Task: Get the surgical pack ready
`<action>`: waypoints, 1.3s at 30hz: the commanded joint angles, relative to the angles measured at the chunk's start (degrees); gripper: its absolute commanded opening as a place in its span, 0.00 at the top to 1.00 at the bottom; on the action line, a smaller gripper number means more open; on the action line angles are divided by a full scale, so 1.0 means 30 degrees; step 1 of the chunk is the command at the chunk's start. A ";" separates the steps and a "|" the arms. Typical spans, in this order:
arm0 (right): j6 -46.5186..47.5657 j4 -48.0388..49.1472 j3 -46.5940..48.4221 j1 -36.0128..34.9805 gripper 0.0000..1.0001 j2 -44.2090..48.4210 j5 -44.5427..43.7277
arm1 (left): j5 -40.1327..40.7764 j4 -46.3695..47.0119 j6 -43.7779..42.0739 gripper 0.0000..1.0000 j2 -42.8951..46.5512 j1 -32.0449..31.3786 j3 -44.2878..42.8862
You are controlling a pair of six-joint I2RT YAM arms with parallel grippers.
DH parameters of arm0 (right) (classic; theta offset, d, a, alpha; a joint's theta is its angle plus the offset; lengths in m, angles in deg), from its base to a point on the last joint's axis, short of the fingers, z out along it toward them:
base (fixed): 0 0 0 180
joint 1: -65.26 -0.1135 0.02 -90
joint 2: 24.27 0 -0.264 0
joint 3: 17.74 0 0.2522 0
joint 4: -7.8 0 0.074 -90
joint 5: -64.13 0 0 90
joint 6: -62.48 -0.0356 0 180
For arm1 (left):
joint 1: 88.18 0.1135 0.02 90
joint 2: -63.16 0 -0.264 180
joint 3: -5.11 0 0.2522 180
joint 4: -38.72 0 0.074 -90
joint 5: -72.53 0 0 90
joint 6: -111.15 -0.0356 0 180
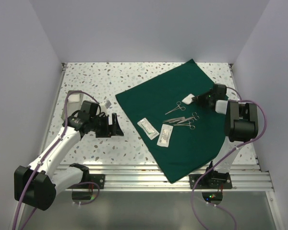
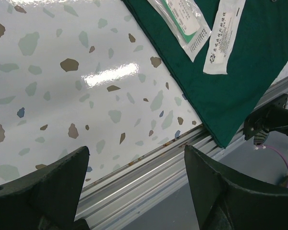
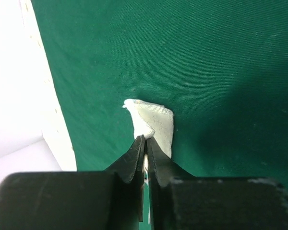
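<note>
Item-laying step: gauze pad (image 3: 153,122) clenched by right gripper (image 3: 145,143), right of drape (image 1: 153,96) centre, possibly touching cloth. Left gripper (image 2: 134,153) released, off drape's left edge. Next: pad to be set beside instruments (image 1: 182,117).

Right of the middle, the right gripper (image 3: 145,141) pinches a small white pad (image 3: 158,122) over the green cloth (image 3: 216,57).

The dark green drape (image 1: 158,96) lies spread open and flat, turned diamond-wise. Several silver instruments (image 1: 182,120) lie close together near its middle. Two white packets (image 1: 147,127) lie side by side toward its left edge. Toward its right corner a white gauze pad (image 1: 187,99) is pinched at one edge by the right gripper (image 3: 145,142).
</note>
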 commanded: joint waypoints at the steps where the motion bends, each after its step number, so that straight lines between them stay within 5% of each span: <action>1: 0.0246 0.0133 0.0121 0.0061 0.93 -0.0161 -0.0605 | -0.0422 0.0627 -0.0331 0.16 0.0035 -0.0129 -0.0361; 6: 0.0919 -0.0832 0.0852 0.0090 0.69 -0.0278 -0.0400 | -0.0480 0.0627 -0.0331 0.16 -0.0024 -0.0129 -0.0361; 15: 0.3937 -0.5345 0.2143 0.0090 0.53 0.0863 0.0010 | -0.0597 0.0656 -0.0272 0.16 0.0035 -0.0129 -0.0390; 39: -0.0484 0.0071 -0.0787 -0.0203 0.52 -0.0129 0.2032 | -0.0861 0.0803 0.0197 0.16 0.0328 -0.0129 -0.0039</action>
